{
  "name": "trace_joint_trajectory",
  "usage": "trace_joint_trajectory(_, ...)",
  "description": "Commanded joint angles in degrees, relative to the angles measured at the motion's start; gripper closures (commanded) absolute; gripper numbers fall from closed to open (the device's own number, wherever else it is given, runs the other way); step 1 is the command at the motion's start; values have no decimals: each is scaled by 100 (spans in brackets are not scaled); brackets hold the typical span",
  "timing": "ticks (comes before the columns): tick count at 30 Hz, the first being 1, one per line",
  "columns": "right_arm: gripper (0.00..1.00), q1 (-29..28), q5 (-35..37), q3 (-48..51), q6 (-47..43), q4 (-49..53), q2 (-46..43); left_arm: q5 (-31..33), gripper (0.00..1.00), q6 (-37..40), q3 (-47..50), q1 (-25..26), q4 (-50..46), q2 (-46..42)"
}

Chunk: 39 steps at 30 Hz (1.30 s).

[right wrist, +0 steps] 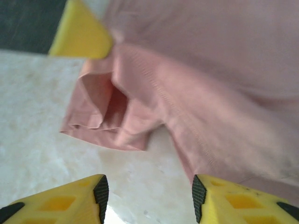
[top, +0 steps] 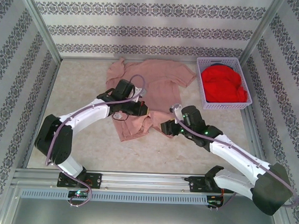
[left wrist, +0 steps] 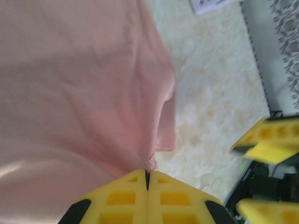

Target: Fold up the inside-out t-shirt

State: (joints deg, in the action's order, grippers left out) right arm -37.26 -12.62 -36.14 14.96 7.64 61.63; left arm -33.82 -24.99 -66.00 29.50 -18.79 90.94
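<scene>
Matt wrinkled cloth t-shirt (top: 163, 80), smooth mottled stone-look table (top: 81, 89), white plastic lattice basket (top: 224, 106)

The left tool (left wrist: 147, 176) pinches the pink t-shirt (left wrist: 74, 93).

Salmon-pink t-shirt (top: 161, 78), red garment (top: 222, 85), white basket (top: 224, 106)

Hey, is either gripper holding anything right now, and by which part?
The left gripper is shut on the t-shirt, pinching a bunched fold near its edge. The right gripper is open, holding nothing.
</scene>
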Motion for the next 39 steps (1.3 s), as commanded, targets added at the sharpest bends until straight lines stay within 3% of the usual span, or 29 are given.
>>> trace_joint_trajectory(1, 52, -533, 270, 308, -225, -1343, 302, 45, 100, -200, -136, -22, -44, -66)
trace_joint_trajectory(7, 65, -1458, 1167, 309, -593, -2623, 1288, 285, 100, -92, -440, -54, -446, -59)
trace_joint_trajectory(15, 69, -1488, 2533, 71, -466, -4122, 2968, 167, 100, 59, -779, -299, -829, -30)
trace_joint_trajectory(19, 65, -1388, 3133, -165, -162, -4187, 3619, 209, 100, 37, -871, -400, -891, -112)
trace_joint_trajectory(21, 67, -1377, 3351, -253, 58, -4007, 3774, 238, 100, 21, -896, -447, -890, -166)
trace_joint_trajectory(25, 93, -1355, 3769, 56, 528, -3354, 3300, 425, 100, -49, -1030, -519, -890, -347)
trace_joint_trajectory(29, 98, -1121, 4150, 442, 1408, -1313, 2130, 474, 100, -273, -1151, -525, -664, -637)
trace_joint_trajectory(33, 94, -933, 4006, 840, 1626, -967, 1343, 332, 100, -447, -1170, -453, -472, -731)
trace_joint_trajectory(37, 77, -1240, 2921, 823, 630, -2156, 1222, 237, 100, -412, -1239, -441, -538, -698)
trace_joint_trajectory(39, 72, -1410, 2437, 641, 265, -2532, 1367, 320, 100, -297, -1288, -441, -678, -717)
